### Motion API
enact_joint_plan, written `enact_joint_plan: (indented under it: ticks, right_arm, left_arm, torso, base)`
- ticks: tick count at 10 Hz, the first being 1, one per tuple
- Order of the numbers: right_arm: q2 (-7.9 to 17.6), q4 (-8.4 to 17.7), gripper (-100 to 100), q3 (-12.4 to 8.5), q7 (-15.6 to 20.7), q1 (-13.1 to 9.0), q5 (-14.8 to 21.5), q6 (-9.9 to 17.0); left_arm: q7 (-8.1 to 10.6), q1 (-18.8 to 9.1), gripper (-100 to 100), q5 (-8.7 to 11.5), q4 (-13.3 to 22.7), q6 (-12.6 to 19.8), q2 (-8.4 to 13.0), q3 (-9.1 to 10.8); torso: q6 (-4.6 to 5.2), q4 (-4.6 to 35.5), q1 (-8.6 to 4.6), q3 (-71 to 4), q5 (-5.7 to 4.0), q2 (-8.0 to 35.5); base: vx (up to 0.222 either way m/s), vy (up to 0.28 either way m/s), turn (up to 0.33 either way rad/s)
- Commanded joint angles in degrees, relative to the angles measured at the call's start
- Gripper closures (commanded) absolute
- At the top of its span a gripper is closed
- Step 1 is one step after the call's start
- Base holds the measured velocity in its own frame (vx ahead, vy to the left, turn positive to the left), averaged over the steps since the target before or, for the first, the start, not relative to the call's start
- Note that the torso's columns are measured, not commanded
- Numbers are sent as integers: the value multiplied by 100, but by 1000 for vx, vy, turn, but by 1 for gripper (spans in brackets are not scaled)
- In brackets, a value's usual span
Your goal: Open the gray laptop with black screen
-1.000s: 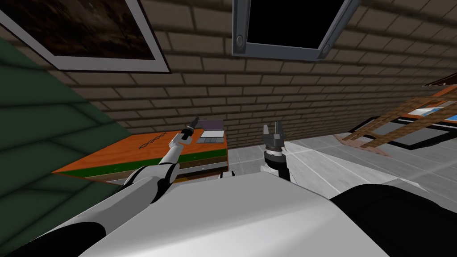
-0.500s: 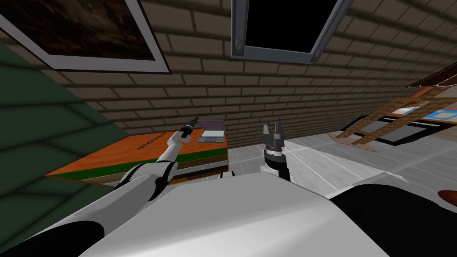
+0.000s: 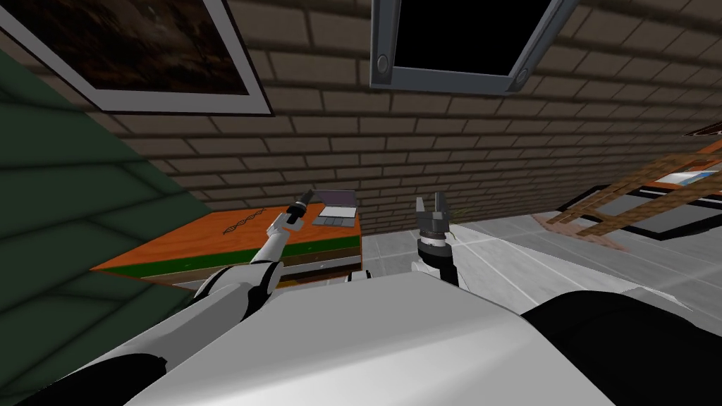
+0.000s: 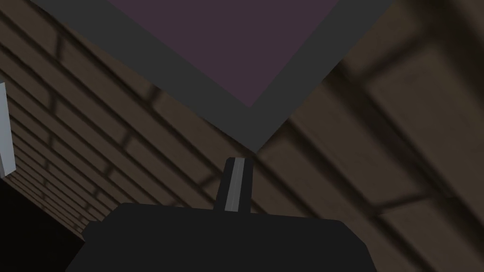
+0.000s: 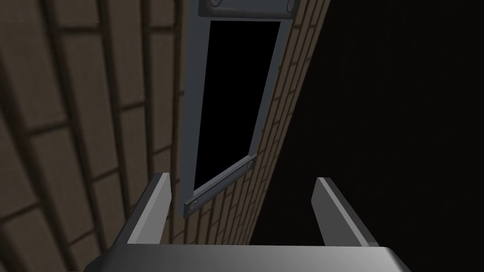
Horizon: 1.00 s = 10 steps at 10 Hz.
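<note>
The gray laptop (image 3: 336,209) stands open at the far right corner of an orange-topped table (image 3: 233,236), against the brick wall. Its lid is raised and shows a dark purplish screen. My left gripper (image 3: 308,192) reaches out to the lid's left edge. In the left wrist view its fingers (image 4: 235,182) are pressed together, shut on nothing. They sit just short of a corner of the laptop lid (image 4: 227,47) with its dark grey bezel. My right gripper (image 3: 431,205) is held upright to the right of the table, its fingers (image 5: 153,208) open and empty.
A brick wall (image 3: 423,155) runs behind the table, with a framed picture (image 3: 141,49) and a grey-framed window (image 3: 458,42). A green slanted wall (image 3: 63,211) is at the left. A brown lattice frame (image 3: 634,190) lies on the grey floor at the right.
My head camera has swung a little, shifting the whole picture. The left gripper's fingers have come together near the laptop lid. The right arm has stayed still.
</note>
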<state>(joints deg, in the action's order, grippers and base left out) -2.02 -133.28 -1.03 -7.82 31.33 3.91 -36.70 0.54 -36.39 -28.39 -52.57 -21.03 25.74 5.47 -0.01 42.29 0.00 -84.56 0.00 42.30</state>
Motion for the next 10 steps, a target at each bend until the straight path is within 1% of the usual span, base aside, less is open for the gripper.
enact_joint_plan:
  ticks: [1,2,3,4,5,7,8,9,10]
  right_arm:
    - [0,0,0,0,0,-1,0,0]
    - [0,0,0,0,0,0,0,0]
    - [0,0,0,0,0,-1,0,0]
    - [0,0,0,0,0,-1,0,0]
    - [0,0,0,0,0,0,0,0]
    - [0,0,0,0,0,0,0,0]
    - [0,0,0,0,0,0,0,0]
    - [0,0,0,0,0,-1,0,0]
    - [0,0,0,0,0,0,0,0]
  left_arm:
    - [-228,239,100,53,-119,-433,-211,192]
    - [-364,405,100,89,-208,-628,-339,312]
    - [-364,405,100,89,-208,-730,-339,312]
    - [-499,570,100,125,-296,-960,-467,432]
    - [-499,570,100,125,-296,-994,-467,432]
    - [-770,901,100,198,-473,-1393,-723,673]
    - [-770,901,100,198,-473,-1522,-723,673]
    - [-905,1067,100,235,-561,-1692,-851,793]
    - [-905,1067,100,235,-561,-1785,-851,793]
  torso:
    - [3,3,0,4,0,7]
    - [-1,2,1,3,0,4]
    - [3,-1,-3,-2,-1,-4]
    - [3,0,-1,-3,-1,-3]
    - [-2,-1,4,-2,1,-4]
    - [0,0,1,0,0,0]
    - [0,-1,-5,-4,-1,-7]
    - [4,0,-2,-2,-2,-3]
    - [1,0,3,0,1,0]
  base:
    - [41,-18,90]
    - [59,-26,196]
    - [48,-21,-18]
    - [56,-13,77]
    - [41,-16,70]
    - [55,-25,113]
    - [52,-28,56]
    - [45,-14,69]
    - [31,-12,59]
